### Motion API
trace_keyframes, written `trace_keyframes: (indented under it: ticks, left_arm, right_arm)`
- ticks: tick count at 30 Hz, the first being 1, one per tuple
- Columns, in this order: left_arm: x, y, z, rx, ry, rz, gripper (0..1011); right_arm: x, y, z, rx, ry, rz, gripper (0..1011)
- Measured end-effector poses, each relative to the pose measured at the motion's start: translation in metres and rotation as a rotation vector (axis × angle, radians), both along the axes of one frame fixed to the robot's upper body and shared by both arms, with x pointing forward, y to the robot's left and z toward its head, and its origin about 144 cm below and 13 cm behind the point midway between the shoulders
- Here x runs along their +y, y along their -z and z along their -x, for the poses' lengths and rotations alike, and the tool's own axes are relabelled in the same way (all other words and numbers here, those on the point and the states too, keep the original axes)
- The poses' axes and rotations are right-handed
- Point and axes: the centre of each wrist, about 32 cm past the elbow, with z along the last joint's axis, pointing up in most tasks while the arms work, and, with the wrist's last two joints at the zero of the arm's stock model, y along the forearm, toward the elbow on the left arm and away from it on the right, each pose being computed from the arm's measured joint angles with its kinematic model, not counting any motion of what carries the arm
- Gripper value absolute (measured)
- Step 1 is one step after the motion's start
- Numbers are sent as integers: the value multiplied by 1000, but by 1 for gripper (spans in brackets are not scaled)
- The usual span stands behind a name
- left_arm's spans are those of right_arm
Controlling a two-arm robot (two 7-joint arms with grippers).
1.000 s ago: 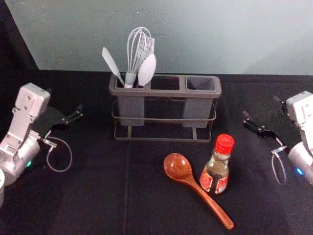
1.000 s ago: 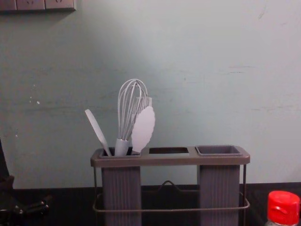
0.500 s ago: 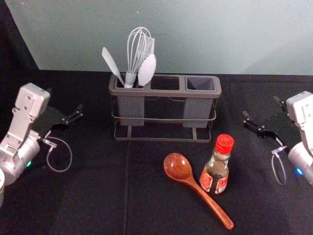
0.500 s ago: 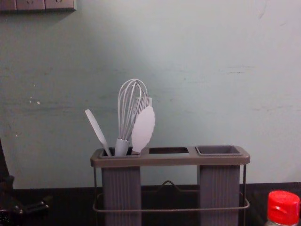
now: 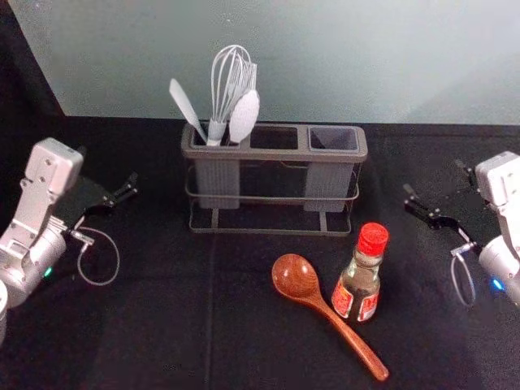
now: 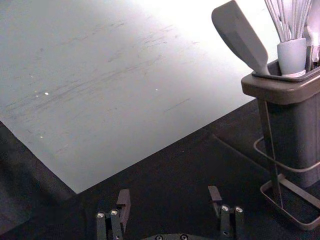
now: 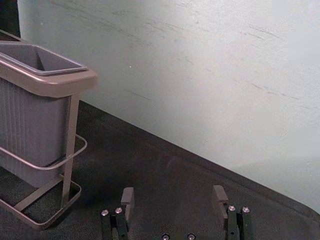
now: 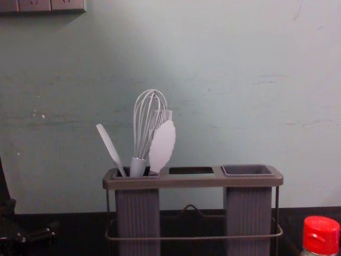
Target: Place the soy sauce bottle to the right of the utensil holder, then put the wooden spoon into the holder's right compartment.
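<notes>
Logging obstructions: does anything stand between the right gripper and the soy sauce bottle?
Nothing visible stands between the right gripper and the bottle; the wooden spoon lies along its left and near side.

so the backdrop is a plain pale grey-green wall (image 5: pixel 341 65), kinda beat up tbh, with thin dark scuffs (image 8: pixel 272 82) across it and some tiny white specks (image 8: pixel 38 114) on its left part. row of sockets (image 8: pixel 42 5) high on the wall's left. black cloth (image 5: pixel 146 341) runs right up to the wall's bottom edge, dark drape (image 5: pixel 24 73) left of the wall, soft light brightening the wall unevenly.
</notes>
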Motion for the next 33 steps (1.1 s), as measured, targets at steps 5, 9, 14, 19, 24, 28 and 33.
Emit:
trace_keyframes:
  ticks: [5,9,14,19,24,28,33]
  left_arm:
    - [0,0,0,0,0,0,1011]
    - [0,0,0,0,0,0,1011]
    - [0,0,0,0,0,0,1011]
    - [0,0,0,0,0,0,1011]
    - [0,0,0,0,0,0,1011]
    - [0,0,0,0,0,0,1011]
    - [0,0,0,0,0,0,1011]
  right_arm:
    - [1,0,3,-3,3,-1,1002]
    - [3,0,15,-19,12,3,1002]
    - [8,0,32,-32,8,5,1002]
    - [15,-5,53,-45,-16,-1,1003]
    - [21,-11,69,-44,-26,7,1003]
    - [23,-15,80,-33,-22,24,1002]
    - [16,-16,82,-25,-54,17,1002]
